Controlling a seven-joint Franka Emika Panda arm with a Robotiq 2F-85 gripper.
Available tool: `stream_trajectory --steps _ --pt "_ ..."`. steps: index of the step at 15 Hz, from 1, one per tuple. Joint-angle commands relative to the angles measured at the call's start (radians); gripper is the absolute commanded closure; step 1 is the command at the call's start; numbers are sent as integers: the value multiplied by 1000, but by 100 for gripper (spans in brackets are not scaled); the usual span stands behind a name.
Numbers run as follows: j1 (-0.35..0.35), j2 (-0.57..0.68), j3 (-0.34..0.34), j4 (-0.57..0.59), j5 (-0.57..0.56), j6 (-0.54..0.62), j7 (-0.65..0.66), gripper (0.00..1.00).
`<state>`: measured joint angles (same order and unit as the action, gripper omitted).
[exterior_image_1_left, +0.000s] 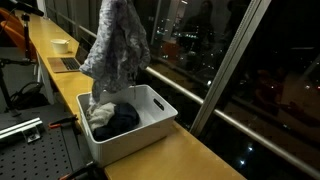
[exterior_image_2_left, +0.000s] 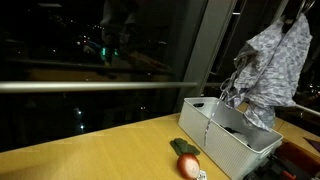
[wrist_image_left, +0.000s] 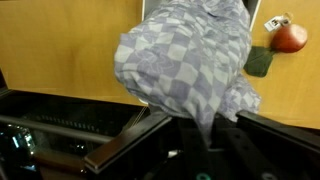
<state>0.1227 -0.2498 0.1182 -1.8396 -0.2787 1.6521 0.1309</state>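
Note:
My gripper is shut on a blue-grey checked cloth, pinched between the two fingers in the wrist view. The cloth hangs in the air above a white bin in both exterior views, its lower end near the bin's rim. In the exterior views the gripper is at or beyond the top edge and mostly hidden by the cloth. Dark and light clothes lie in the bin.
The bin stands on a long wooden counter along a dark window. A red round fruit and a dark green piece lie beside the bin. A white bowl and a laptop sit farther along.

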Motion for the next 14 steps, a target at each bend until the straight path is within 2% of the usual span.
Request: stream_trajectory --steps 1,3,8,11,12,14 --pt "-32 42 -23 -16 18 52 -45 98" --pt "-43 64 -33 -47 31 99 -51 64" --pt "-46 87 -36 -144 50 202 -58 29" --pt "0 123 16 -187 84 289 -18 8" --pt "23 154 43 -192 96 327 -3 2" --pt "64 223 87 -184 119 397 -3 0"
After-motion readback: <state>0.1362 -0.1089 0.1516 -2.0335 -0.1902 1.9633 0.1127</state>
